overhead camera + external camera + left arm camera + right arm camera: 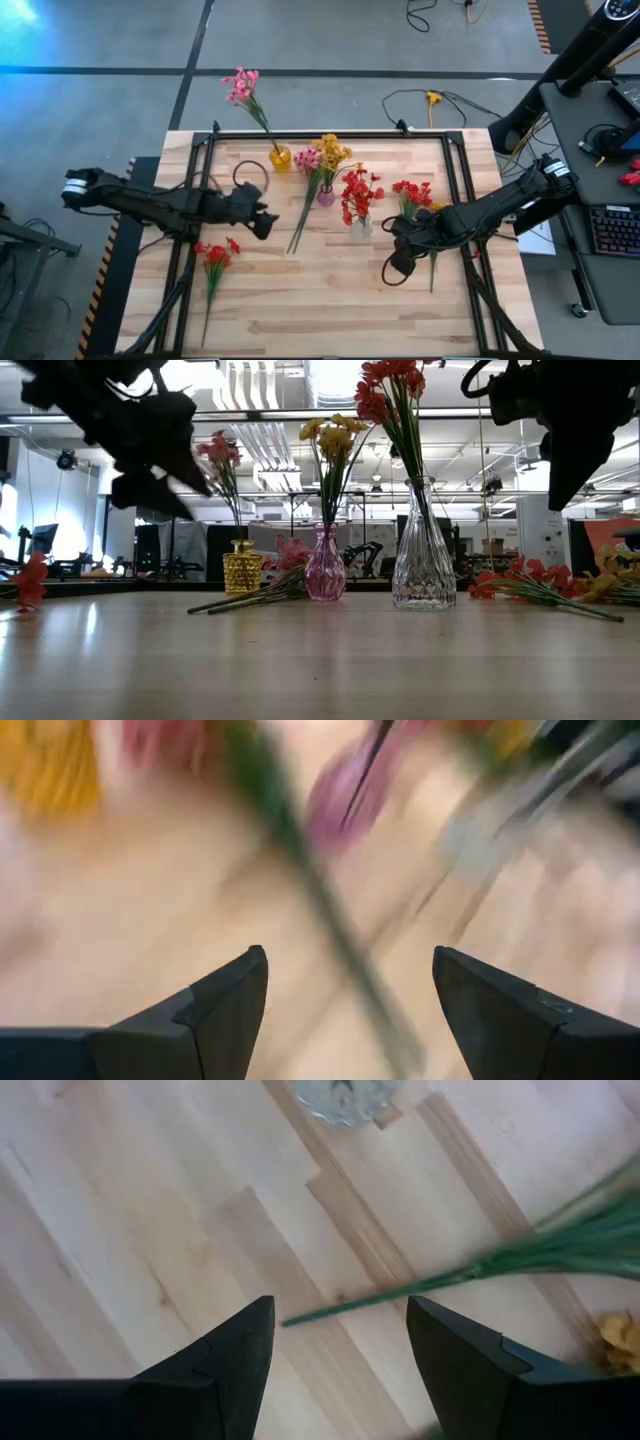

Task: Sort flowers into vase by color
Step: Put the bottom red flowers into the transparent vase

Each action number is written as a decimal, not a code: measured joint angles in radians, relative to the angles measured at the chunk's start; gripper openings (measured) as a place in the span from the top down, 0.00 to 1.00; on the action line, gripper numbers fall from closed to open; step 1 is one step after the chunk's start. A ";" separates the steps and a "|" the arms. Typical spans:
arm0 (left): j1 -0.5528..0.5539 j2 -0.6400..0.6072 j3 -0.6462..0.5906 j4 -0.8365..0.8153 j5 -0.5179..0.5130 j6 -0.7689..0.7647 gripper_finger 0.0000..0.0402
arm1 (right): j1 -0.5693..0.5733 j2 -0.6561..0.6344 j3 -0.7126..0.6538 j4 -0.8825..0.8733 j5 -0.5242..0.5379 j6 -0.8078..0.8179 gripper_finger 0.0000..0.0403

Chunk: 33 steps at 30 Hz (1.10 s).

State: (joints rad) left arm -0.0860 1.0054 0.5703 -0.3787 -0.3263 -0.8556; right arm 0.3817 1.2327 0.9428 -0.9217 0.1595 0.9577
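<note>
Flowers (356, 192) part-sorted: pink, yellow and red sprays stand in three vases mid-worktop (330, 290).
Loose stems lie waiting, likely next picks. Left gripper (262, 222) and right gripper (396, 268) hover empty, fingers apart, above pale wooden planks; a workshop lies beyond.

Both arms are matte black and built of jointed segments, each with a pale grey band near its outer end. The left claw (268, 222) and right claw (397, 268) carry two broad, wedge-shaped black fingers (215, 1365) with stepped inner faces.
</note>
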 joint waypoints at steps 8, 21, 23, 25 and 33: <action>-0.146 0.194 0.279 -0.586 0.192 -0.308 0.34 | 0.000 0.000 0.000 0.042 0.001 -0.031 0.45; -0.389 0.465 0.433 -0.684 0.459 -0.624 0.34 | 0.000 0.000 0.000 0.043 -0.002 -0.144 0.45; -0.396 0.499 0.433 -0.687 0.507 -0.631 0.34 | 0.000 0.000 0.000 0.043 -0.002 -0.152 0.45; -0.403 0.528 0.433 -0.686 0.542 -0.632 0.34 | 0.000 0.000 0.000 0.042 -0.003 -0.158 0.45; -0.505 0.584 0.433 -0.699 0.580 -0.724 0.34 | 0.000 0.000 0.000 0.042 -0.003 -0.166 0.45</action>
State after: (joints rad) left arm -0.5909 1.5897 1.0031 -1.0776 0.2535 -1.5800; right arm 0.3820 1.2326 0.9428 -0.8798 0.1570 0.7918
